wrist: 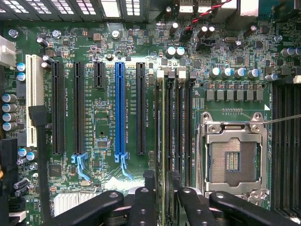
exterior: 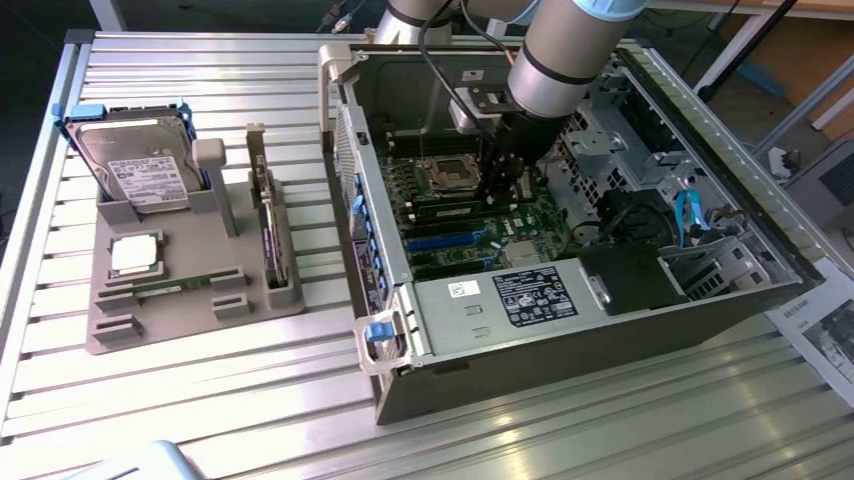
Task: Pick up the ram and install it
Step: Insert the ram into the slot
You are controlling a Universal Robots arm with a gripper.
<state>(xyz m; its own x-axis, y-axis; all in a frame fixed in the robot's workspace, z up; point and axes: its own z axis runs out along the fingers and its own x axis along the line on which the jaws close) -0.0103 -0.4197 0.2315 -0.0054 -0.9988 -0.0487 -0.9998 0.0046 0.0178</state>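
Ram point(wrist: 164, 141), a thin green board seen edge-on, stands in one of the long black memory slots of the motherboard point(wrist: 103, 122), just beside the square, metal-framed processor socket point(wrist: 233, 157). The gripper point(wrist: 162, 175) hangs over one end of it, its black fingers point(wrist: 143, 202) apart, one on each side of the stick. Across the glossy green board run parallel black expansion slots and one blue slot point(wrist: 120, 108). In the exterior view the arm reaches down into the open grey steel computer case point(exterior: 561, 375), whose walls ring the gripper point(exterior: 507, 190). To the exterior view's left, on the ribbed aluminium surface point(exterior: 200, 400), a grey moulded holder point(exterior: 200, 250) carries an upright hard drive point(exterior: 134, 165), a square silver processor point(exterior: 134, 255), a second green stick point(exterior: 174, 287) lying flat and a dark expansion card point(exterior: 271, 240) on edge.
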